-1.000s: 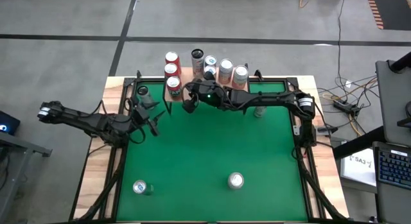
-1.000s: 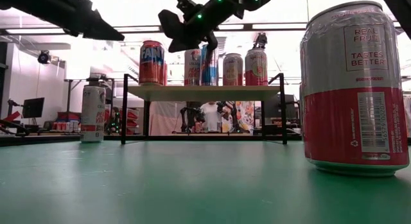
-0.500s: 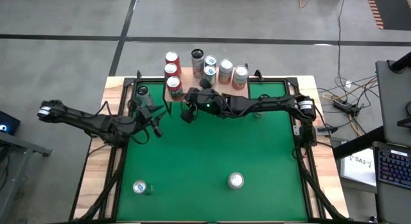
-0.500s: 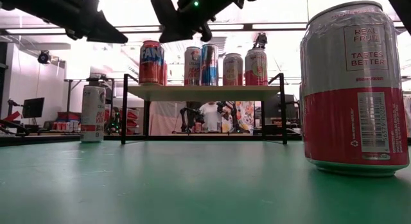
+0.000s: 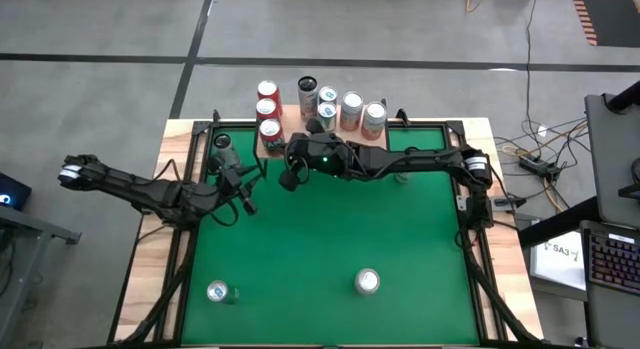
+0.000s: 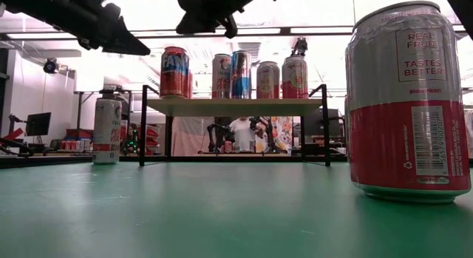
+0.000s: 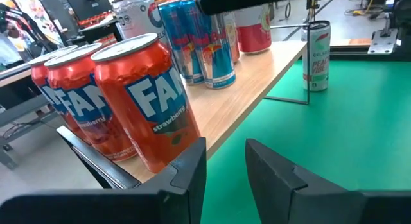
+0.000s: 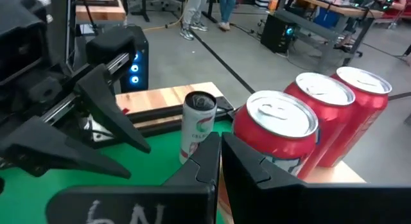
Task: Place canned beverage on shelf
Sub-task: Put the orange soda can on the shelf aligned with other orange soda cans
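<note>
The shelf (image 5: 318, 124) stands at the table's far edge, and several cans stand upright on its wooden top (image 6: 233, 105): three red ones (image 7: 151, 99) at its left end, then blue (image 7: 204, 47) and pink ones. My left gripper (image 7: 226, 161) hovers open just left of the shelf's near left corner (image 5: 243, 189), with nothing between its fingers. My right gripper (image 8: 219, 150) is shut on nothing, raised in front of the red cans (image 5: 287, 179). Loose cans stand on the green table (image 5: 218, 291), (image 5: 367, 281), (image 5: 222, 142).
One more can (image 5: 404, 174) stands partly under my right arm near the shelf's right end. In the low view a large red and silver can (image 6: 408, 103) fills the right side. Black frame rails (image 5: 190, 139) run along the table's sides. The green middle (image 5: 330, 239) has free room.
My right gripper, shut all the while, has risen and drawn back from the shelf's cans toward the table's near left. The cans on the shelf have stayed put.
</note>
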{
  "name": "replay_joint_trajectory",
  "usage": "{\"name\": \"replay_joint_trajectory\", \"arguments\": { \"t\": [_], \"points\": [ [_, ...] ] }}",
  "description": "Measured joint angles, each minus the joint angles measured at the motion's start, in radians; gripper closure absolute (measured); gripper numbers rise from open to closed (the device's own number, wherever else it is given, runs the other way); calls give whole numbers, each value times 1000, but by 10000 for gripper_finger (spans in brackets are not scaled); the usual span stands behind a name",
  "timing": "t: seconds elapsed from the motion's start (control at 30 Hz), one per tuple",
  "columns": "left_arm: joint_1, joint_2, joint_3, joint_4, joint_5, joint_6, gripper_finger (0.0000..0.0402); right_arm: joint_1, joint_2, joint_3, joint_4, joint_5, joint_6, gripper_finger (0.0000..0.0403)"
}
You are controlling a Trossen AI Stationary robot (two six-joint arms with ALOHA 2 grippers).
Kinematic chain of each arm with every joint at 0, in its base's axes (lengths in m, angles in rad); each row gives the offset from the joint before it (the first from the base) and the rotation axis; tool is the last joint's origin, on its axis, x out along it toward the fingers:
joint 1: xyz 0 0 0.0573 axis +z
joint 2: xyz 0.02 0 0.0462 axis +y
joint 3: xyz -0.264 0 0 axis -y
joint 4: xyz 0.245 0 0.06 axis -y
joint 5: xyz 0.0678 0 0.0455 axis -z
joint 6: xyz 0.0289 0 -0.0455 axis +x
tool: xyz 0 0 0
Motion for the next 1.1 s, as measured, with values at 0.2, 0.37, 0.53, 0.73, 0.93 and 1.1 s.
{"name": "replay_joint_trajectory", "arguments": {
  "t": [0.2,0.37,0.53,0.73,0.93,1.1],
  "points": [
    [0,0,0,39,-1,52,310,-14,10,20,8,0,0,394],
    [4,4,0,51,-2,92,310,-26,75,96,-42,-1,-24,394],
    [16,-2,0,49,-4,145,310,-32,118,238,-224,3,-30,394],
    [16,-15,0,46,-4,261,310,-49,131,323,-382,9,-5,394],
    [16,-53,-2,-5,-4,316,310,-80,134,336,-358,35,8,394],
    [16,-91,-3,-51,-26,299,310,-100,141,329,-359,98,11,394]
  ]
}}
